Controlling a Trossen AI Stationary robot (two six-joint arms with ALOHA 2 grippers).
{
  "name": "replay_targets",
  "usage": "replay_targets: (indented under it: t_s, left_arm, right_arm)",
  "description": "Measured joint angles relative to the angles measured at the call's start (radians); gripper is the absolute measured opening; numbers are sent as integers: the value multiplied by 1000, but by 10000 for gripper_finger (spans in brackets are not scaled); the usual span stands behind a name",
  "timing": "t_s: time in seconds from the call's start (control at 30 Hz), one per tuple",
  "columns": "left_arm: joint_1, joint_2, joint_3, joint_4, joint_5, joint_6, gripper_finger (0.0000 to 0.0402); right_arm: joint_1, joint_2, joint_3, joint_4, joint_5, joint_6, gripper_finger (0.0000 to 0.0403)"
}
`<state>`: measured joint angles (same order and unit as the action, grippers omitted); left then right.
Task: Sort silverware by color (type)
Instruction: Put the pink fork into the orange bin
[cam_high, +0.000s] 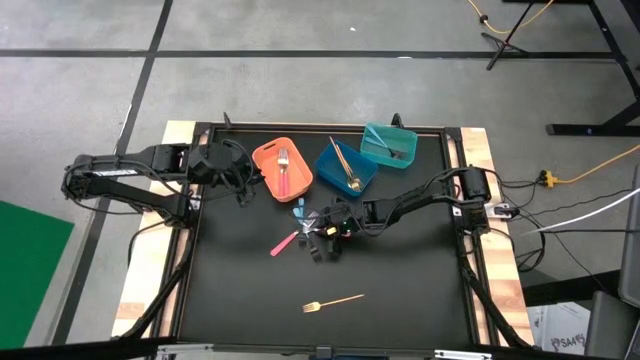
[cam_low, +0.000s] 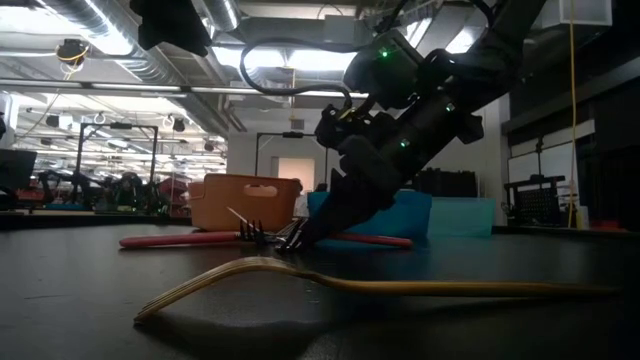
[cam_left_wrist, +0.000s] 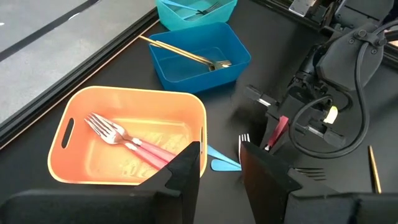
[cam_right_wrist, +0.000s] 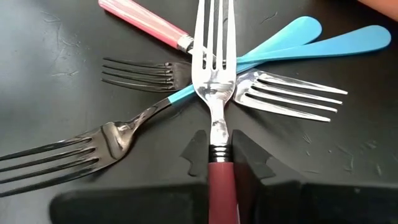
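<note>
My right gripper (cam_right_wrist: 221, 152) is at mid-table (cam_high: 323, 230), shut on a pink-handled fork (cam_right_wrist: 214, 68) whose head hangs over a small pile. The pile holds two light-blue-handled forks (cam_right_wrist: 298, 37) and another pink-handled fork (cam_right_wrist: 149, 25), crossing flat on the mat. A gold fork (cam_high: 335, 300) lies alone toward the near edge. Two pink-handled forks (cam_left_wrist: 134, 143) lie in the orange bin (cam_high: 283, 168). A gold fork (cam_left_wrist: 186, 53) leans on the blue bin's (cam_high: 345, 165) wall. The teal bin (cam_high: 388, 145) holds blue-handled pieces. My left gripper (cam_left_wrist: 221, 162) hovers open beside the orange bin. My right gripper pinches the pink-handled fork between its two fingers (cam_right_wrist: 249, 155) at the handle's end next to the metal neck (cam_right_wrist: 221, 171). The fingers slant down from the table's right and lie along the fork. The handle runs back between them, and the head points forward over the pile.
The three bins sit in a row at the table's far side. The black mat is bare toward the near edge around the gold fork (cam_low: 350, 285). A raised frame rims the mat (cam_high: 180, 290). Cables trail from the right arm (cam_high: 430, 195).
</note>
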<state>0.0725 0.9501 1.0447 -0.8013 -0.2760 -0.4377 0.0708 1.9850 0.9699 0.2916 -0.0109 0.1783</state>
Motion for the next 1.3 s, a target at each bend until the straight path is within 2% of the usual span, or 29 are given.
replay_targets:
  t_s: [0.4, 0.6, 0.87, 1.03, 1.3]
  left_arm:
    - [0, 0, 0, 0, 0, 0, 108]
    - [0, 0, 0, 1, 0, 0, 108]
    - [0, 0, 0, 2, 0, 0, 108]
    - [0, -16, 0, 1, -7, 2, 108]
    - [0, -116, 1, -6, -82, 3, 108]
  right_arm:
    - [0, -17, -1, -4, -3, 0, 20]
    - [0, -36, 4, 15, -42, 0, 20]
    - [1, -39, 118, 19, -48, 0, 23]
    - [-3, -39, 211, 3, 29, 0, 24]
    - [-57, -40, 332, -91, 192, 3, 25]
